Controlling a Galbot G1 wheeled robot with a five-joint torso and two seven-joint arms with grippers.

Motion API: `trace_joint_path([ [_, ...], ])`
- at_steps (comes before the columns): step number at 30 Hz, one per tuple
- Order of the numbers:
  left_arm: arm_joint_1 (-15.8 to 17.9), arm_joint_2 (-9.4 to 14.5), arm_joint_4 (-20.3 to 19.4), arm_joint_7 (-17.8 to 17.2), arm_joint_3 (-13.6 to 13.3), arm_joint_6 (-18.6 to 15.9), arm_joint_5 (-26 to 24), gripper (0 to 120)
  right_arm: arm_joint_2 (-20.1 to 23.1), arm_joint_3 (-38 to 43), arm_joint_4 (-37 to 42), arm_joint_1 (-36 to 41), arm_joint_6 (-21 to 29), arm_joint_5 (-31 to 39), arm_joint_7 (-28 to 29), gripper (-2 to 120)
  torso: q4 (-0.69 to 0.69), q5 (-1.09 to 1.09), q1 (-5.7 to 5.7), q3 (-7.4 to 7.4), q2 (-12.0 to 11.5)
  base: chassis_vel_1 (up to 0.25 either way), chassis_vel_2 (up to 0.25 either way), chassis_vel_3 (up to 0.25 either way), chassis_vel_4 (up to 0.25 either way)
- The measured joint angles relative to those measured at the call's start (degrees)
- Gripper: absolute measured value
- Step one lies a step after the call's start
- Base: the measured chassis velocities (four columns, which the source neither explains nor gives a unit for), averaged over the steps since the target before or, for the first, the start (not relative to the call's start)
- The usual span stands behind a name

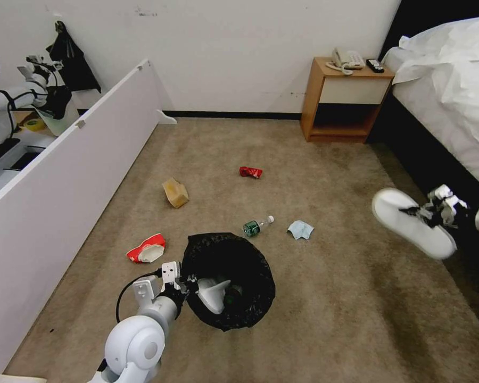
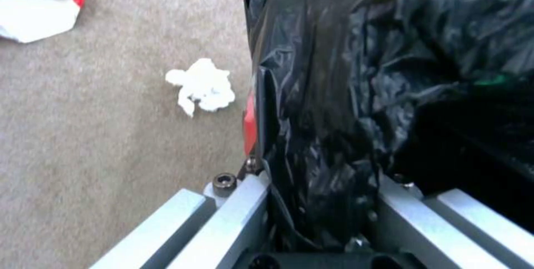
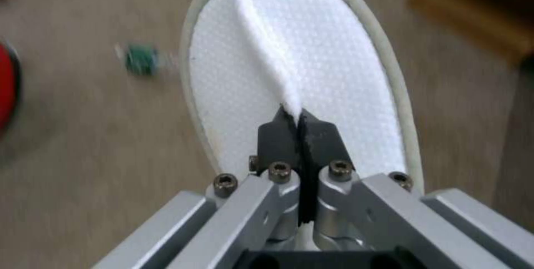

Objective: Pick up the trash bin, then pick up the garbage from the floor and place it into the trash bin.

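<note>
Low in the left half of the head view, the left gripper (image 1: pixel 189 284) is clenched on the near-left rim of the trash bin (image 1: pixel 234 266). The left wrist view shows its jaws pinching the black liner over the red wall (image 2: pixel 250 123). The bin opens just left of the frame's centre, toward the bottom. In it lie a white slipper (image 1: pixel 213 295) and, touching it, something dark with a green label, probably a bottle.

Still on the carpet, from left to right:
- a crushed red-and-white paper cup (image 1: pixel 146 249) just left of the bin
- a tan paper bag (image 1: pixel 175 192) above the cup
- a white tissue (image 2: pixel 203 85) close beside the bin wall
- a red can (image 1: pixel 250 172) near the middle
- a clear bottle with a green label (image 1: pixel 257 226)
- a light blue cloth (image 1: pixel 300 230) just right of the bottle

At the right edge, the right gripper (image 1: pixel 436 207) holds a second white slipper (image 1: pixel 410 223) above the floor. Its fingers are closed tight on a fold of the upper (image 3: pixel 278 77).

By my reading, the step in hand is lifting this slipper up from the floor. The next move calls for swinging it left across the frame until it hangs over the opening, clear of the rim and of the left gripper. Only then should it be released.
</note>
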State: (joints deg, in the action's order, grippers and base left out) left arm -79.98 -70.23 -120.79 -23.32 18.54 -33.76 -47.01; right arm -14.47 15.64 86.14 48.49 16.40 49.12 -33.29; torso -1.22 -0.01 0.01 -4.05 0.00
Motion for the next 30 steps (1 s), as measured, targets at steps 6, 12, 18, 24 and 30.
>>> trace_joint_path([
  [6,-0.3,0.7,0.1,-1.0,0.0,-1.0,-1.5,0,0.1,3.7,7.5,0.1,-0.9,5.7,4.6,0,0.01,0.0,0.0,0.0,0.0,0.0,0.0,0.0,0.0],
  [12,0.0,1.0,0.1,-1.5,-0.4,-1.5,-2.6,0,0.1,6.0,14.3,-0.1,-3.3,11.1,9.0,0,0.01,0.0,0.0,0.0,0.0,0.0,0.0,0.0,0.0],
  [18,0.4,1.9,0.1,-1.6,-0.6,-2.1,-4.0,0,-0.5,6.2,20.8,-0.8,-8.9,18.2,11.0,0,0.0,0.0,0.0,0.01,0.0,0.0,0.0,0.0,0.0],
  [24,0.3,2.7,-0.9,-2.0,-0.8,-3.1,-6.2,0,-1.6,4.3,27.1,-2.2,-14.1,24.2,10.0,0,0.01,0.0,0.0,0.01,0.0,0.0,0.0,0.0,0.0],
  [30,0.9,3.1,-1.1,-3.5,-1.1,-4.0,-9.1,0,-2.0,2.5,32.1,-2.9,-18.4,27.0,6.8,0,0.01,0.0,0.0,0.0,0.0,0.0,0.0,0.0,0.0],
])
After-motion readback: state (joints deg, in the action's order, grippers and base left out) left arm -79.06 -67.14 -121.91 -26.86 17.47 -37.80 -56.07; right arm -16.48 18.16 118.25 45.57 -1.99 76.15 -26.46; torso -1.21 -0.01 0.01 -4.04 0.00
